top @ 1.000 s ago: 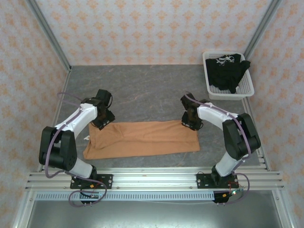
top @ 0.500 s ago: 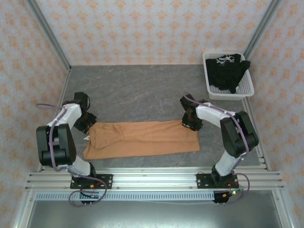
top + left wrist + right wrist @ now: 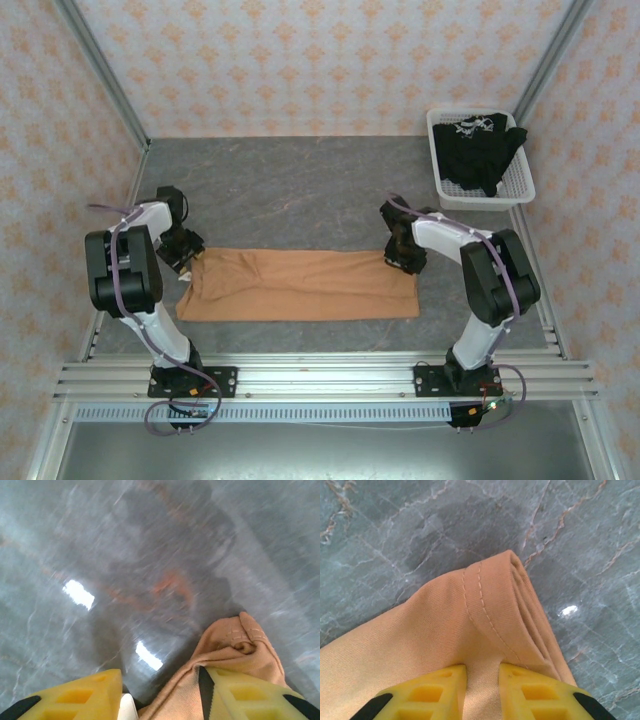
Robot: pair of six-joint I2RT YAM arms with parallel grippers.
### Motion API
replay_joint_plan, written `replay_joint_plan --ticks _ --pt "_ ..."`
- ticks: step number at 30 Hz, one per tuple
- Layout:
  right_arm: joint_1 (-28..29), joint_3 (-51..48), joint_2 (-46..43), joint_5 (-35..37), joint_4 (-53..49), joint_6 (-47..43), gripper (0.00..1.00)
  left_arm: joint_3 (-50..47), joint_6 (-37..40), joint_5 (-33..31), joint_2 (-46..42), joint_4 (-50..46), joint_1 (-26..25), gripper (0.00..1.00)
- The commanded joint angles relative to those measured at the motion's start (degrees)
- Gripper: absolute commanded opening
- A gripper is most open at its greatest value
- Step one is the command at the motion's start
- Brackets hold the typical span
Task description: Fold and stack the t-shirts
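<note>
The orange t-shirt (image 3: 300, 285) lies folded into a long strip across the table, its print hidden. My right gripper (image 3: 403, 258) is at the strip's far right corner. In the right wrist view it (image 3: 482, 669) is slightly open over the cloth just short of the stitched hem (image 3: 480, 600). My left gripper (image 3: 185, 262) is at the strip's far left corner. In the blurred left wrist view it (image 3: 160, 675) stands open. The orange cloth (image 3: 230, 645) bunches against the right finger (image 3: 245, 690), with bare table beside the other finger. The black t-shirt (image 3: 482, 150) sits crumpled in the basket.
A white mesh basket (image 3: 520, 192) stands at the table's far right corner. Grey marble tabletop (image 3: 300, 190) lies open behind the orange strip. Patterned walls with metal posts enclose three sides, and an aluminium rail (image 3: 320, 375) runs along the near edge.
My left gripper moved left, from over the shirt to its far left corner. The orange strip is now straighter and narrower. The right gripper stayed put.
</note>
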Motion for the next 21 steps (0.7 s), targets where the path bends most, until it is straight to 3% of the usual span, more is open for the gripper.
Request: replay_joint_plan --ticks 1,6,7,12,15,17,21 --pt "-1.4 1.0 2.8 2.5 -1.9 -1.4 0.25 4.1 3.5 0.5 2.4 -0.9 0.4 0.47" --pt "-1.7 3.8 3.1 1.5 -2.6 -2.3 0.25 7.3 7.6 2.8 4.1 -1.5 0.5 0.53" --pt "-1.8 4.3 2.6 1.5 -3.0 -2.5 0.25 7.6 8.3 2.9 3.3 -1.5 0.4 0.58" --pt "-1.7 5.4 -3.2 3.1 -4.3 -4.1 0.31 5.9 7.5 -2.1 -9.2 -3.4 -0.3 0.69" --pt "-1.7 5.4 -6.1 3.3 -4.6 -6.4 0.33 1.4 2.1 -2.2 -19.5 -6.3 -1.1 0.66" --pt "-1.7 5.4 -6.5 1.7 -4.4 -8.8 0.33 -3.6 -3.9 2.3 -25.1 -7.0 -2.8 0.59" --pt "-1.8 5.9 -4.2 -0.7 -3.8 -12.2 0.27 -12.3 -17.1 8.7 -28.6 -3.9 -12.0 0.49"
